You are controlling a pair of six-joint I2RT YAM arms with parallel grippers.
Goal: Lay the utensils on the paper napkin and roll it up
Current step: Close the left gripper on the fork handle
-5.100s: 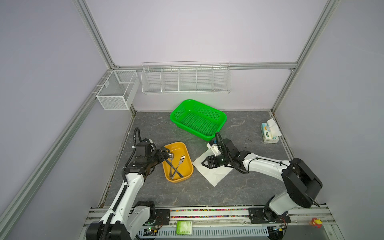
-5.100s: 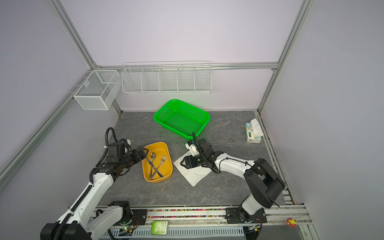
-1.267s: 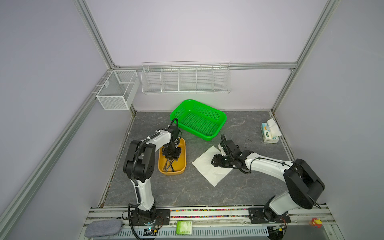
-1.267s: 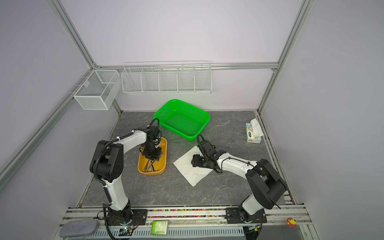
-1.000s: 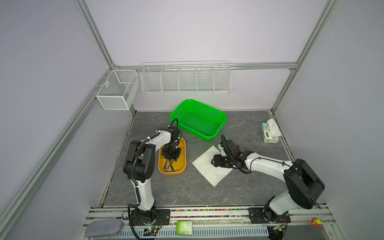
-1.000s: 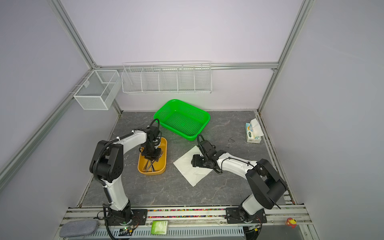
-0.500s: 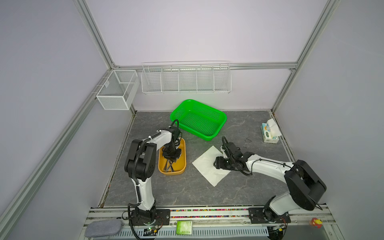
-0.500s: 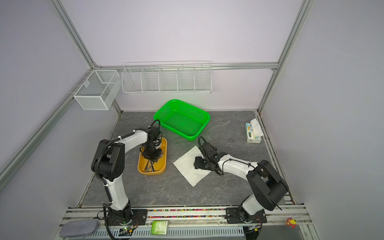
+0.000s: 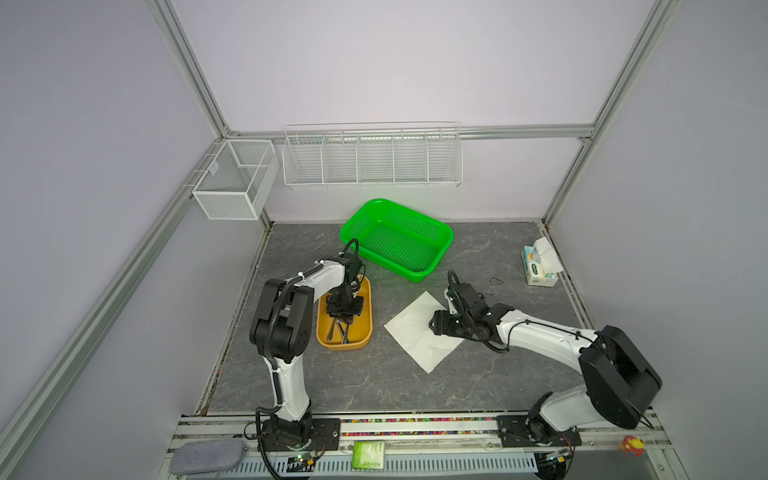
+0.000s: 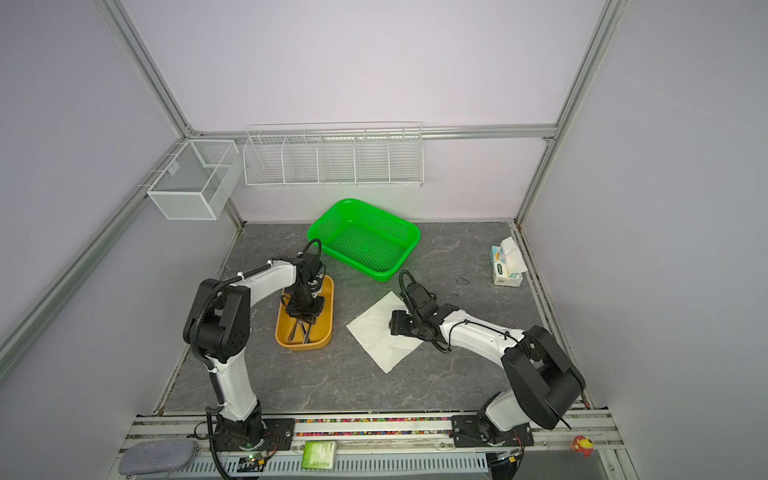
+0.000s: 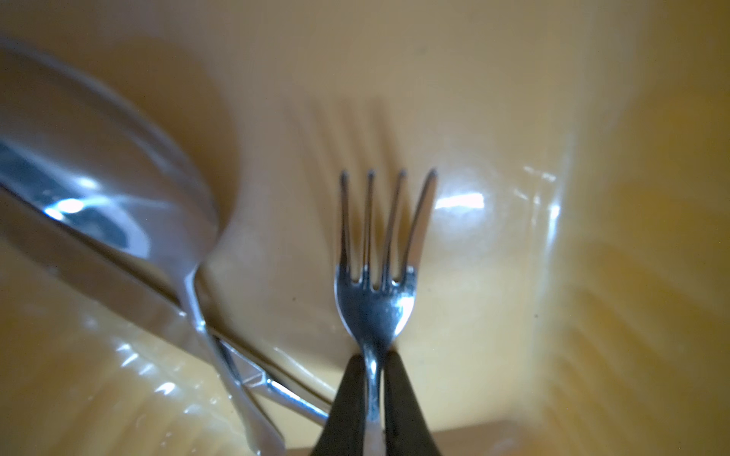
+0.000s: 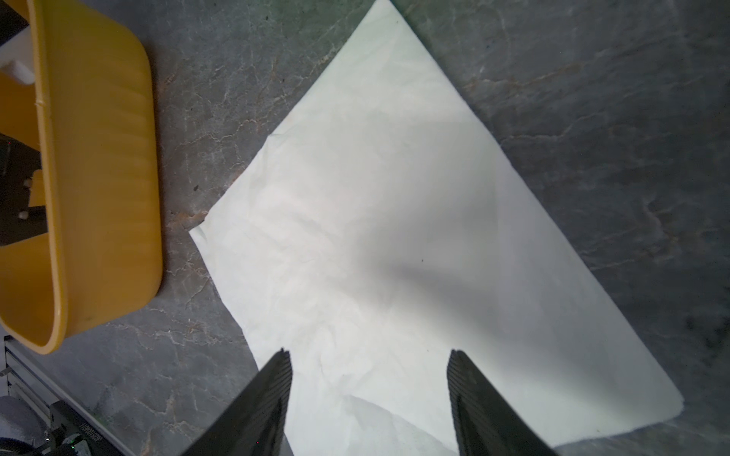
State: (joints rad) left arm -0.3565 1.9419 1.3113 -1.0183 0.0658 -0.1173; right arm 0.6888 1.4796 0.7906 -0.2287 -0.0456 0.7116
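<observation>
Both top views looked bright and even, with only soft shadows on the grey marbled tabletop (image 9: 374,382). My left wrist view was dim and amber: the shiny silver metal spoon (image 11: 118,158) smeared out of focus, the silver metal fork (image 11: 375,300) sharp, white glare on the glossy yellow plastic tub (image 11: 460,201). On my right wrist view, a soft grey shadow crossed the white paper napkin (image 12: 355,177).

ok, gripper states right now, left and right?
Left gripper: shut on the fork, at its neck, inside the yellow tray.
Right gripper: open, holding nothing, over the paper napkin.
</observation>
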